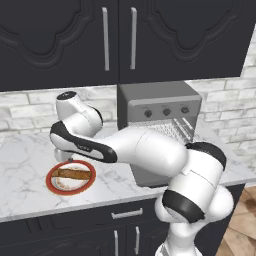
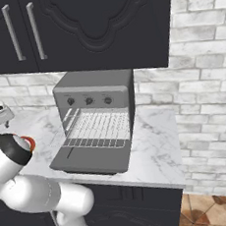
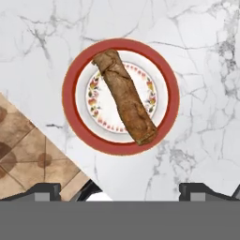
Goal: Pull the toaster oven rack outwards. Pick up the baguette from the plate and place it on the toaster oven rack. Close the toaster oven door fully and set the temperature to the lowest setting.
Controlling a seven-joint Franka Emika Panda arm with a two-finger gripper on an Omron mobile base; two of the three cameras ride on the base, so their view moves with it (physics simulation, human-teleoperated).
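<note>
Brown loaf (image 3: 124, 96) lay slantwise across the red-rimmed plate (image 3: 70, 101) on the marble worktop (image 3: 197, 70) — near the front edge. Hovered above it, pincer (image 3: 119, 190) spread wide, tips apart and holding nothing. Well to the side stood the grey oven (image 2: 96, 94) — door (image 2: 92, 159) dropped flat, wire rack (image 2: 99, 128) drawn forward.

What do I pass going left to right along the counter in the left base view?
plate with the baguette on it → toaster oven door, dropped open → toaster oven rack, pulled outwards from the toaster oven.
</note>
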